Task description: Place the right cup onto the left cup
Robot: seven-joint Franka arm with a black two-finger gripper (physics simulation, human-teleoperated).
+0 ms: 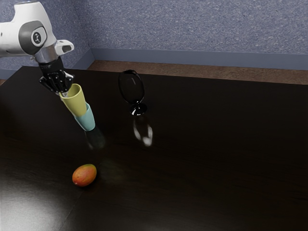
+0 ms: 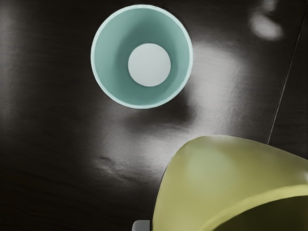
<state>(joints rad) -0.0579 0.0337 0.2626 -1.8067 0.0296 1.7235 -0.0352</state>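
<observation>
At the exterior view's left, far part, arm (image 1: pixel 32 34): one; you see it enter from the edge, its wrist bent so that the hand slants downward to the gripper, out over the table.
Gripper (image 1: pixel 63 94): one; you have it closed on the wall of the yellow cup at the rim, the fingers parted only by what they pinch.
Cups: two, one yellow, one teal.
Yellow cup (image 1: pixel 75 102): one; in your gripper, raised off the table, tilted, mouth up; in the exterior view it overlaps the top of the teal cup.
Teal cup (image 1: pixel 87 122): one; upright on the table, mouth open; your wrist view looks down to its pale bottom and sets it apart from the yellow cup, which is not seated in it.
Stemmed glass (image 1: pixel 137 109): one, dark and see-through; upright, to the exterior view's right of both cups.
Fruit (image 1: pixel 84 175): one, orange-red with some green, mango-like; on the near side, nearer the exterior camera than the cups.
Table (image 1: pixel 207 159): one, dark and glossy; you can see reflections in it.
</observation>
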